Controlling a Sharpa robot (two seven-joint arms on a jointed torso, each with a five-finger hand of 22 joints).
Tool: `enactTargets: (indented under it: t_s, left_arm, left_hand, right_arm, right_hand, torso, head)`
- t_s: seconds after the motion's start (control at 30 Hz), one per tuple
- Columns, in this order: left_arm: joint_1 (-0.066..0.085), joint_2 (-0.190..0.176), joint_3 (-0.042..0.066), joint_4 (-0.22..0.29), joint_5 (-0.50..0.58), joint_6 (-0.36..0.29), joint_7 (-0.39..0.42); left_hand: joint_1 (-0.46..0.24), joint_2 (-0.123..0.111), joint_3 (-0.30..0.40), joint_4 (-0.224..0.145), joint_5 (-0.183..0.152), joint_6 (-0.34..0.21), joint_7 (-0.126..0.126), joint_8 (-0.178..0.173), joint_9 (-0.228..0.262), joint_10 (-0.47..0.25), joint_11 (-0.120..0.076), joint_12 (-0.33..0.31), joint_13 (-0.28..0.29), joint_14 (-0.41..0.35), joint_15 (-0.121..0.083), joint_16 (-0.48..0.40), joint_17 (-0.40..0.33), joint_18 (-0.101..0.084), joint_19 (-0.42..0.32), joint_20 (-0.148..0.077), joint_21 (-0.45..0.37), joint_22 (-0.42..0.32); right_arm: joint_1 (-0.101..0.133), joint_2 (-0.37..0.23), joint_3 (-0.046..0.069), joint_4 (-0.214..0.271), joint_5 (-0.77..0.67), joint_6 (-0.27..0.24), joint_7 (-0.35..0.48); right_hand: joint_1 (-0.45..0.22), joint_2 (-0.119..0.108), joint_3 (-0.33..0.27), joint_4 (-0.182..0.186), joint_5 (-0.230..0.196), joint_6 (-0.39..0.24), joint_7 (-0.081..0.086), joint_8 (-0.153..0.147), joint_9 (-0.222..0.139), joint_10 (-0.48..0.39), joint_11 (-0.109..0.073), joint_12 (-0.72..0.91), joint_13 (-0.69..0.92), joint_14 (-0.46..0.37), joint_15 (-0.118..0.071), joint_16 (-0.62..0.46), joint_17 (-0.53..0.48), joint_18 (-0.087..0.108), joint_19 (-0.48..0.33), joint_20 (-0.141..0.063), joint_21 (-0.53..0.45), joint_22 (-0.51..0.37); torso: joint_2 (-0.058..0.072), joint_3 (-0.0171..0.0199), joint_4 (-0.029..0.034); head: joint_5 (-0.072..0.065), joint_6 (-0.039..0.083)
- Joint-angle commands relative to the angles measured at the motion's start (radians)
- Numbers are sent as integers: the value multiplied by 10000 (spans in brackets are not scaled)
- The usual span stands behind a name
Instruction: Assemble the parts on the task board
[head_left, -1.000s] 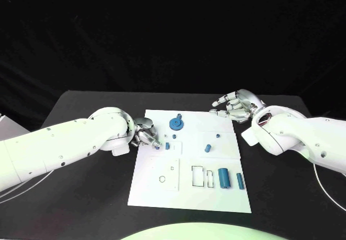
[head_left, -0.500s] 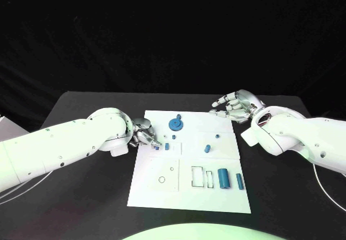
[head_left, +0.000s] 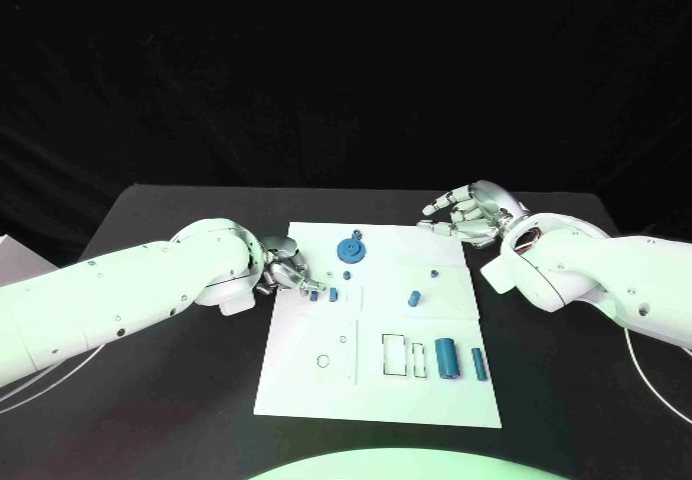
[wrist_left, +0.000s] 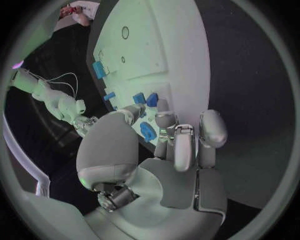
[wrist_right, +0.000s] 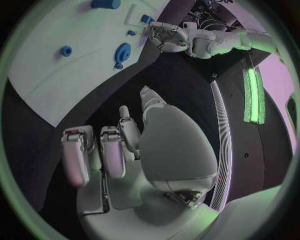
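Task board: white plate lying flat on the black table, taken here as the landmark.

Left hand: at the board's left edge, fingers curled in over the board. The left wrist view has a small blue part right at the fingertips, close between thumb and fingers; whether it is actually pinched cannot be told. Two more small blue pieces lie on the board just beyond those fingertips; in the head view they sit just beside the hand.

Right hand: off the board, above the table by the board's far right corner, fingers spread loosely and holding nothing. Right wrist view confirms bare fingers over dark table.

Parts on the board:
- blue round wheel-like piece, far middle.
- small blue peg, centre right.
- tiny blue stud, just beyond the peg.
- blue cylinder, near right, lying on top of the board.
- slimmer blue bar, just beside the cylinder, nearer the right edge.
- two outlined rectangular slots, just left of the cylinder.
- small round hole, near left.
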Motion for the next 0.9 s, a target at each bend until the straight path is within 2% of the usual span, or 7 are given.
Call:
enactTargets:
  t_s: [0.03, 0.3, 0.43, 0.53, 0.7, 0.8, 0.9]
  left_arm:
    - [-13, -36, 20, 55, 220, -634, 176]
    - [-26, -205, 79, 169, 1061, -1678, 895]
    - [-27, -291, 113, 234, 1852, -2592, 2092]
    - [-27, -311, 124, 266, 2258, -3221, 3581]
    - [-28, -243, 121, 298, 1450, -3892, 4994]
    - [-38, -143, 72, 276, 563, -4031, 5399]
    - [-109, -43, 12, 246, -369, -4025, 5602]
  left_hand:
    - [-42, -37, -250, 26, -149, 1, 43, -60, -19, -85, -3, -17, -35, 793, -70, -2, 1586, -59, 19, -10, -38, -22]
    - [-18, 70, -558, 20, -192, -187, 99, -122, -31, -377, 43, -361, -520, 692, -52, -155, 1202, -3, -148, 3, -193, -286]
    - [288, 229, -895, 17, -75, -764, 339, -215, -13, -1339, 266, -1294, -1818, 429, 132, -528, 393, 196, -876, 153, -843, -1304]
    - [1519, 333, -701, -57, 65, -2019, 962, -575, -135, -2931, 853, -1982, -2469, -916, 660, -1881, -2229, 686, -3075, 548, -2822, -4024]
    - [2557, 49, -633, -92, 33, -2685, 1380, -932, -483, -4039, 1251, -2590, -3014, -1618, 1029, -2305, -3177, 731, -3317, 924, -3244, -4298]
    - [3719, -17, -70, -425, 14, -3017, 1426, -1344, -885, -4755, 1381, -3502, -3767, -2963, 1147, -3463, -5085, 750, -3625, 1063, -3705, -4553]
    - [4093, -148, 229, -571, -16, -2861, 1477, -1513, -1162, -5030, 1470, -4046, -4317, -3738, 1235, -4119, -6187, 751, -3760, 1155, -3956, -4698]
  right_arm:
    - [-14, 4, 2, 7, -75, 111, 104]
    - [-30, -6, 2, 3, -67, 110, 104]
    - [-32, -18, 2, 2, -65, 88, 106]
    - [-33, -34, 2, 1, -65, 65, 110]
    - [-34, -55, 2, -4, -65, 59, 103]
    - [-34, -59, 2, -8, -65, 56, 105]
    - [-33, -57, 2, -7, -65, 62, 113]
  right_hand:
    - [-22, 17, -69, 8, 0, -39, 9, 33, -9, -38, -28, 16, 215, 981, -39, -53, 2417, 12, 913, -17, -59, 2475]
    - [-22, 17, -69, 8, 0, -39, 9, 33, -9, -38, -28, 16, 215, 981, -39, -53, 2417, 12, 913, -17, -59, 2475]
    - [-41, 24, -79, 10, 1, -43, 10, 33, -12, -34, -27, 21, 218, 982, -39, -50, 2421, 9, 918, -17, -46, 2482]
    - [-41, 24, -79, 10, 1, -43, 10, 33, -12, -34, -27, 21, 218, 982, -39, -50, 2421, 9, 918, -17, -46, 2482]
    - [-46, 30, -80, 8, 4, -44, 10, 34, -14, -55, -27, -3, 195, 973, -38, -68, 2390, 16, 904, -17, -80, 2466]
    - [-39, 35, -78, 2, 11, -45, 9, 35, -15, -102, -28, -56, 144, 965, -38, -85, 2361, 26, 888, -17, -120, 2448]
    - [5, 57, -65, -9, 34, -51, 6, 42, -27, -523, -34, -553, -319, 924, -42, -168, 2219, 55, 837, -18, -249, 2389]
  torso:
    - [3, -4, -5]
    - [6, 3, -4]
    - [7, 11, -3]
    - [11, 12, 6]
    - [8, 18, 14]
    - [1, 17, 13]
    - [1, 11, 13]
  head:
    - [-31, 44]
    - [-80, 75]
    - [-105, 75]
    - [-134, 78]
    - [-115, 90]
    - [-93, 85]
    - [-96, 91]
